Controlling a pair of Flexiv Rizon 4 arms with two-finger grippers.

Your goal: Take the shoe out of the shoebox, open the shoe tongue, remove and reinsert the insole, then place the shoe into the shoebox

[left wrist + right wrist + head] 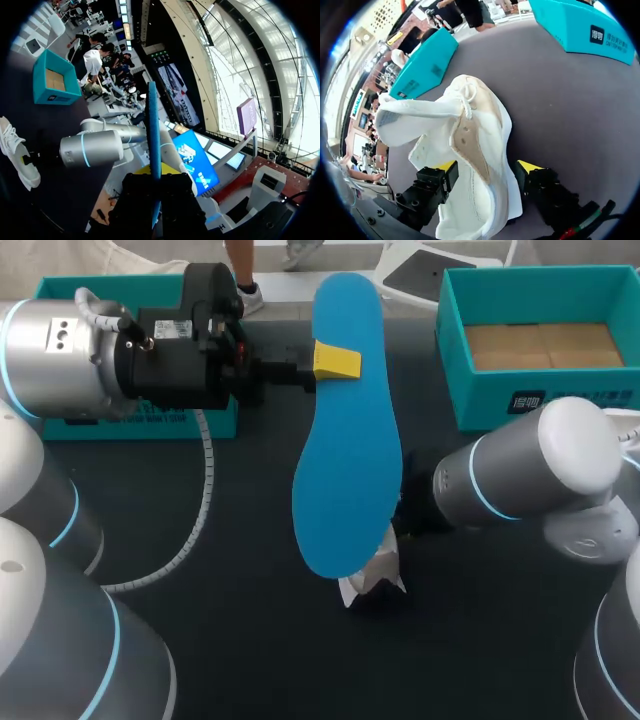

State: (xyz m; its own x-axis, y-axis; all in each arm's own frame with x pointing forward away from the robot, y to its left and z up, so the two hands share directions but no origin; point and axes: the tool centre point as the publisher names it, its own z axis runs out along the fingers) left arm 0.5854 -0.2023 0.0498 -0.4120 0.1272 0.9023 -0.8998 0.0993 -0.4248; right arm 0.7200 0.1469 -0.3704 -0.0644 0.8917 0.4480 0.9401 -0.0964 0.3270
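The left arm (60,350) comes in from 9 o'clock and its left gripper (335,362) is clenched on the blue insole (345,450). One yellow tip presses the insole's upper face near its far end, toward 12 o'clock on the desk (230,540). The insole is held clear of the desk. Its length runs from 12 o'clock down toward 6 o'clock, and the broad end leans slightly toward 7 o'clock. In the left wrist view it shows edge-on, a thin blue blade standing straight out from between the fingers. The white shoe (470,130) lies near the desk's middle, a little toward 5 o'clock. From the head camera it is mostly hidden under the insole's lower end. The right arm (540,470) reaches in from 3 o'clock. Its right gripper (486,167) is grasping the shoe, with one yellow tip against each side of the upper. The tongue and collar are pulled wide open ahead of the fingers, and the lace loops lie at the far end. The teal shoebox (560,400) sits open at 2 o'clock, well apart from the shoe, with its brown cardboard floor showing. Another teal box piece (70,288) rests at 10 o'clock, partly behind the left arm.
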